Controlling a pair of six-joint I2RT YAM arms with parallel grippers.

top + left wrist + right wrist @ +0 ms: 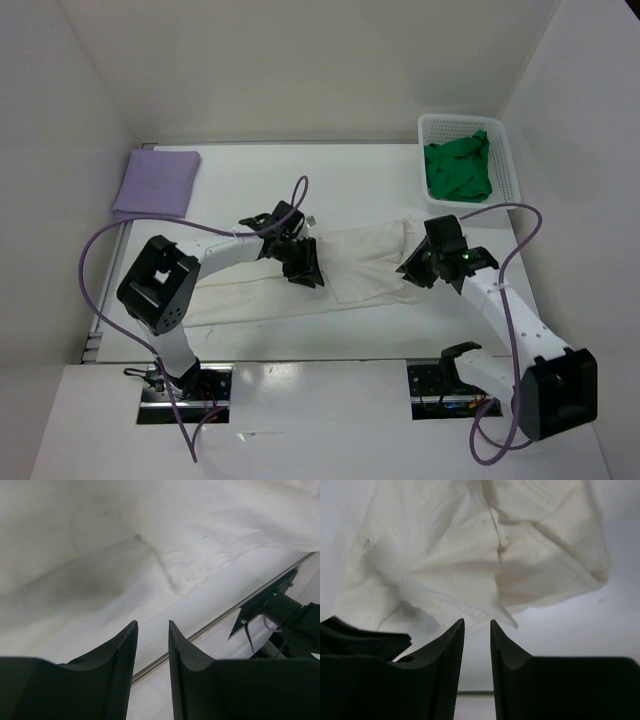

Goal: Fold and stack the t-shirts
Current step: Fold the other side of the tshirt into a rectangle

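Off-white shirt (360,265): spread flat across the middle of the table (350,185), long edge running left to right, right end rumpled.
Lavender shirt (157,182): folded square at the far left corner.
Green shirt (458,168): bunched in the basket (510,165) at the far right.
Left claw (305,270): over the off-white shirt's middle, fingers slightly spread, pinching nothing.
Right claw (412,272): over its right end, fingers slightly spread, pinching nothing.
Open room: bare tabletop far of the off-white shirt, between lavender shirt and basket.
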